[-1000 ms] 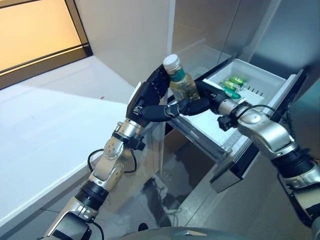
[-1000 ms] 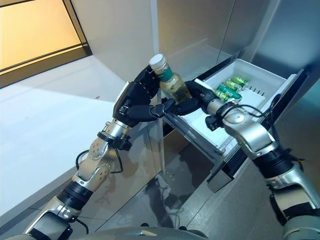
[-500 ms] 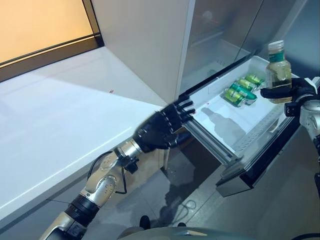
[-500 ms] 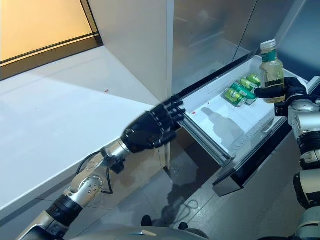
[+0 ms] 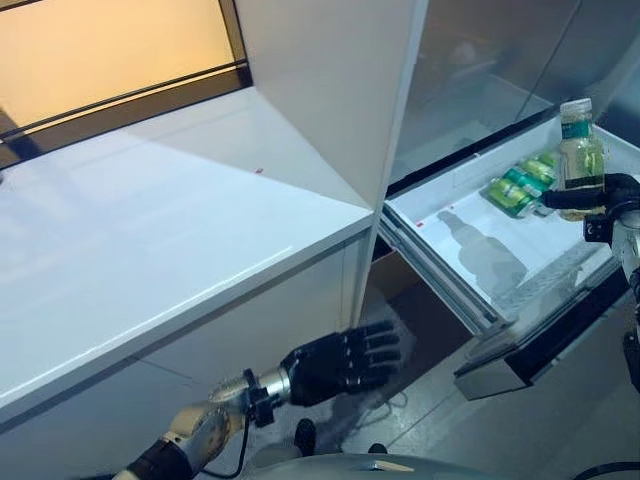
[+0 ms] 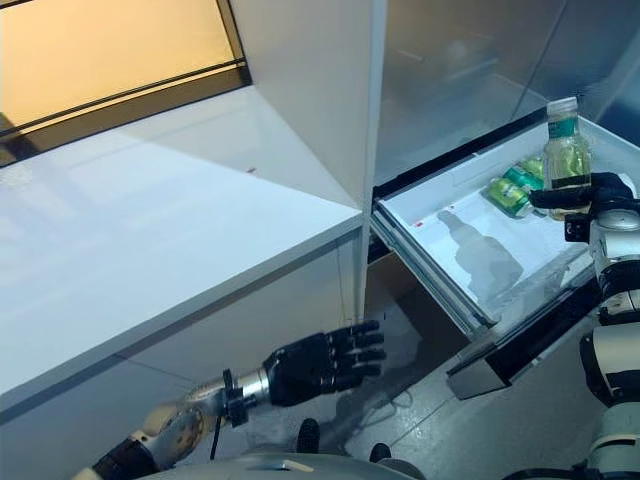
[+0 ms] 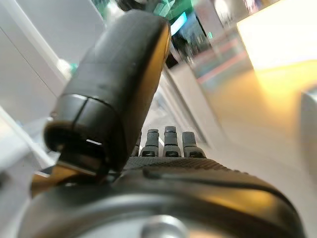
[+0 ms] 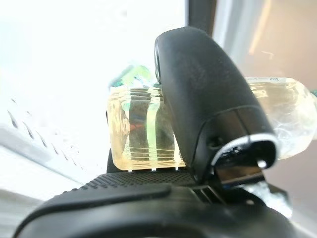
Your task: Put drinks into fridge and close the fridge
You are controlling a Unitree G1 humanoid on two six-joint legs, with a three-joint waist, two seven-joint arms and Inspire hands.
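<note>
A clear bottle of pale yellow drink (image 5: 580, 155) with a white cap stands upright in my right hand (image 5: 600, 195), held above the far right part of the open white fridge drawer (image 5: 470, 250). The right wrist view shows the thumb (image 8: 208, 104) curled round the bottle (image 8: 143, 129). Green cans (image 5: 520, 190) lie in the drawer's far corner, just left of the bottle. My left hand (image 5: 335, 360) hangs low in front of the counter, fingers straight and spread, holding nothing.
A white counter (image 5: 170, 230) runs along the left, ending at a white upright panel (image 5: 330, 80) beside the fridge. The drawer's dark front (image 5: 540, 340) sticks out over the grey floor.
My left hand has dropped from the drawer's near corner to below the counter edge. The right hand keeps the bottle over the drawer. The camera has shifted, so the scene sits further right.
</note>
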